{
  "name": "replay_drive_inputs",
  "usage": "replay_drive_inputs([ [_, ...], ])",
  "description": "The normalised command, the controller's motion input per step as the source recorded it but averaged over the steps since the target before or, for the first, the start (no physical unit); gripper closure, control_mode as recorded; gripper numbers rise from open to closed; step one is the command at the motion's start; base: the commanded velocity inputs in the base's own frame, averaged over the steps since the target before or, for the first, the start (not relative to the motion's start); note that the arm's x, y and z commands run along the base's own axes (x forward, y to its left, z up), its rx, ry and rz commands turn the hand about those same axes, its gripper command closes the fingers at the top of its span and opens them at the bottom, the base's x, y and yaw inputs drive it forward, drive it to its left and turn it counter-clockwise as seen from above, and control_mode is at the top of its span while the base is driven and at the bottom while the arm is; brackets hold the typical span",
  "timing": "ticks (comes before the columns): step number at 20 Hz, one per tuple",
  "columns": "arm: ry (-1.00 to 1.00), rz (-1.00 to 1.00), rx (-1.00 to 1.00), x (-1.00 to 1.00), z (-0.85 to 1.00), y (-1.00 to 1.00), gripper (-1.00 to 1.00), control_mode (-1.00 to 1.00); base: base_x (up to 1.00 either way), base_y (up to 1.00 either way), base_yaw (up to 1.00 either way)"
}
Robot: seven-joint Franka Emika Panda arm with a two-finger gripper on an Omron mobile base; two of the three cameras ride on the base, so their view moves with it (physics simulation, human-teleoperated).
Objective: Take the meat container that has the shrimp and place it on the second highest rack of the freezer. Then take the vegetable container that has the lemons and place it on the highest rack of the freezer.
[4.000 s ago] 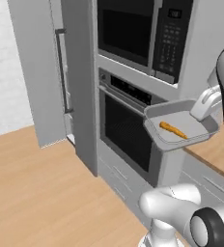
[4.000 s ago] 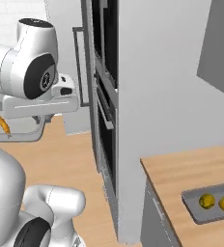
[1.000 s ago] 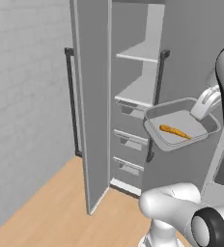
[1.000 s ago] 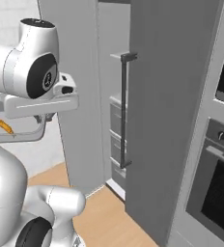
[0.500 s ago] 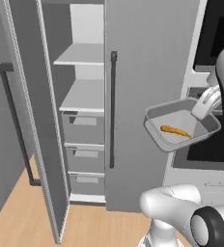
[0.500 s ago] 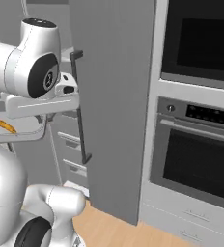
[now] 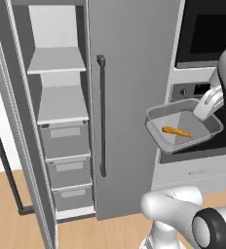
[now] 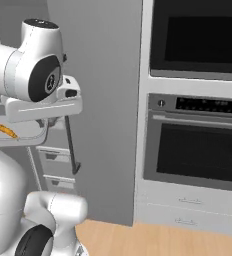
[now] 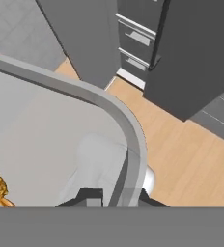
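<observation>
Step one in hand: gripper [image 9: 115,195] pinched tight on the rim of the meat container [image 7: 183,127], one tip inside the wall and one outside, tray held level in the air with the shrimp [image 7: 177,131] lying on its floor. Freezer [image 7: 56,121] open on the left, well apart from the tray, with the closed door panel and its dark bar handle [image 7: 102,114] in between. Highest rack [image 7: 55,60] up top, second rack [image 7: 62,104] just under it and right above the drawers [image 7: 65,165] — that lower shelf looks like the target. Next move, at a guess: swing the tray left past the handle, match the second shelf's height, slide in flat so the shrimp stays put. Lemons' turn only after that.

Left base view gives both shelves and the open compartment. Right base view gives the wall ovens [image 8: 198,150] alongside, tray edge tucked under the arm. Hand view gives the grip itself, plus the wooden floor [image 9: 181,154] below.
</observation>
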Motion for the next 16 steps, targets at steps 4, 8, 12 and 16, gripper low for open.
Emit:
replay_drive_inputs([
  [4, 0.00, 0.00, 0.00, 0.00, 0.00, 0.00, 1.00, 1.00, 0.00, 0.70, -0.38],
  [8, 0.00, 0.00, 0.00, 0.00, 0.00, 0.00, 1.00, 1.00, 0.06, 0.57, -0.14],
  [12, 0.00, 0.00, 0.00, 0.00, 0.00, 0.00, 1.00, 1.00, 0.26, 0.51, -0.04],
  [16, 0.00, 0.00, 0.00, 0.00, 0.00, 0.00, 1.00, 1.00, 0.38, 0.54, -0.07],
])
